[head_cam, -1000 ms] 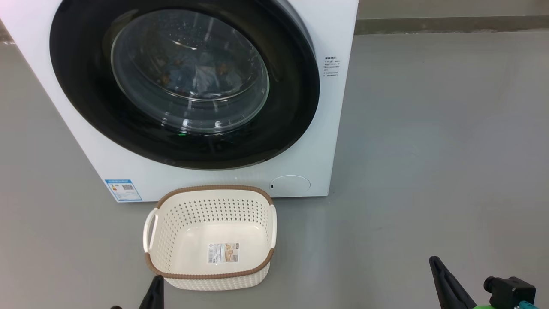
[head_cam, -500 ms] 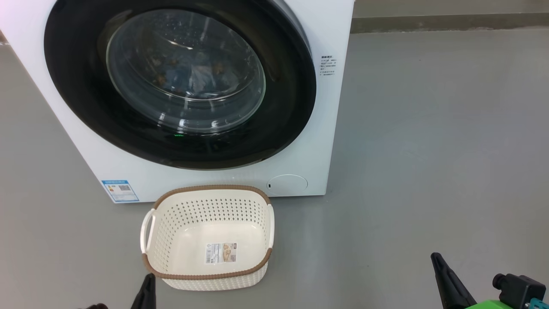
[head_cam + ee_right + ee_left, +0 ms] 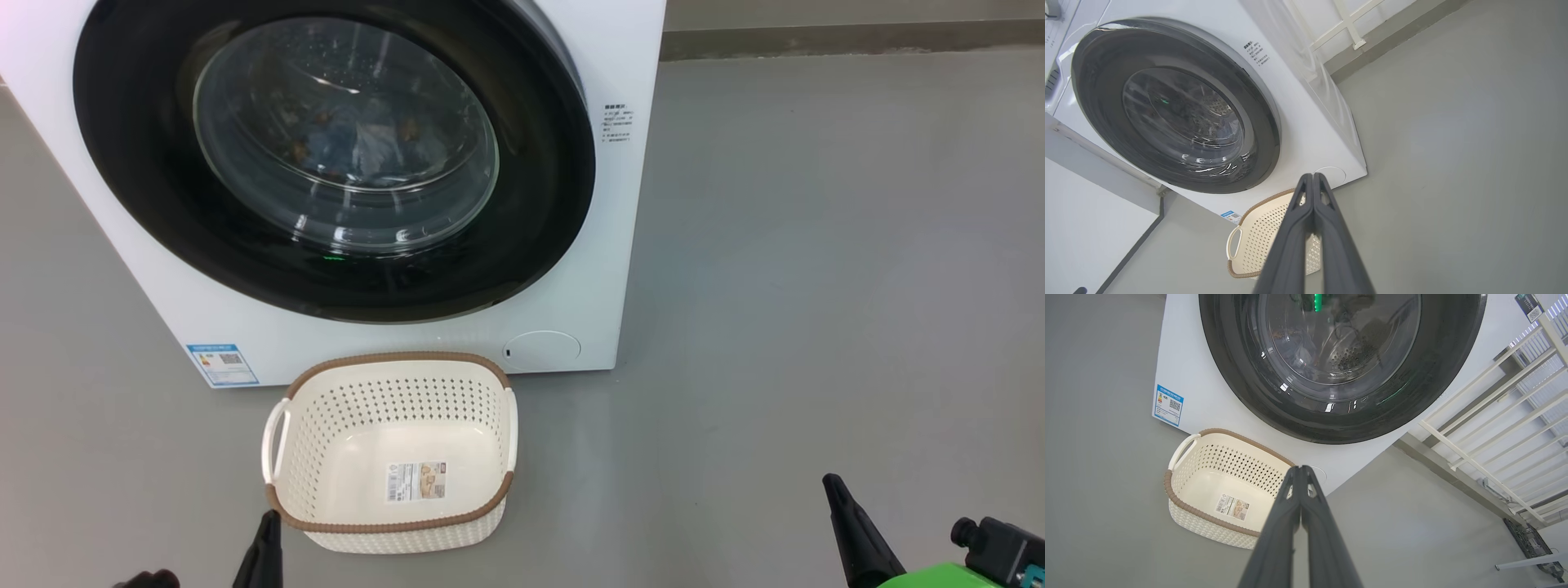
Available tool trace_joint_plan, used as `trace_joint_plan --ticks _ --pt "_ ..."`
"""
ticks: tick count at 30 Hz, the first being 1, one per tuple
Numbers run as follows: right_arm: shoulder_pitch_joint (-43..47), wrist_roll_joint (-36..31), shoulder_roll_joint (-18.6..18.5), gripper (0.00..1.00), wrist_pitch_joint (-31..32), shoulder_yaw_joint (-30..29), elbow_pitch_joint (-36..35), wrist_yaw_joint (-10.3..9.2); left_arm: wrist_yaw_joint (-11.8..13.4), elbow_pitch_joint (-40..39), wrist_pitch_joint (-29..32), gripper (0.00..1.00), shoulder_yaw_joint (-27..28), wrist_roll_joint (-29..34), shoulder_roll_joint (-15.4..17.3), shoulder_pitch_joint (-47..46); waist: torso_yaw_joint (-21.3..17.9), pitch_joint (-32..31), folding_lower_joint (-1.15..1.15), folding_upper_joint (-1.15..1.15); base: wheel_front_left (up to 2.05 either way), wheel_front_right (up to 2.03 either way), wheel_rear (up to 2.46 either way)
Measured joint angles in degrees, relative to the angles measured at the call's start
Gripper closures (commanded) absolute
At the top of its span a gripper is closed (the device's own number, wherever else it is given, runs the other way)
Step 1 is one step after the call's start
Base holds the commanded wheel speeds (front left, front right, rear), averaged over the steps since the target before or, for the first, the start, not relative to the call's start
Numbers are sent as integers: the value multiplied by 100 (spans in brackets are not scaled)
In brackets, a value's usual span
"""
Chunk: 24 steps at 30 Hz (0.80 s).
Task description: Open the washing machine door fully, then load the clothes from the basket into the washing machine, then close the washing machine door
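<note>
The white washing machine (image 3: 620, 204) stands on the grey floor, its black-rimmed door (image 3: 131, 188) lying flush against the front. Through the glass bowl I make out blue clothes (image 3: 359, 147) with orange-brown figures in the drum. The cream basket (image 3: 392, 384) sits on the floor in front of it, holding nothing but its bottom label. My left gripper (image 3: 268, 516) is shut, low by the basket's near left corner, apart from it. My right gripper (image 3: 831, 482) is shut too, well off to the basket's right. Both wrist views show fingertips pressed together: left gripper (image 3: 1301, 468), right gripper (image 3: 1312, 175).
A blue sticker (image 3: 222, 364) and a round flap (image 3: 541, 347) mark the machine's lower front. A white railing (image 3: 1494, 416) runs along the wall beside the machine. A white panel (image 3: 1090, 204) stands on the machine's other side. Open grey floor (image 3: 816, 245) spreads to the right.
The whole head view has shifted a little left, so the camera moved. Both grippers sit slightly higher in that view and stay shut. The door and basket have not moved.
</note>
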Motion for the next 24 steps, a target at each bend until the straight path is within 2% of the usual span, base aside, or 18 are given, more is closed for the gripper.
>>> trace_joint_plan --ticks 24 --pt "-230 1589 -18 100 156 -71 282 0 -188 178 268 100 330 -1439 -49 -186 -96 30 0 0 0 0 0"
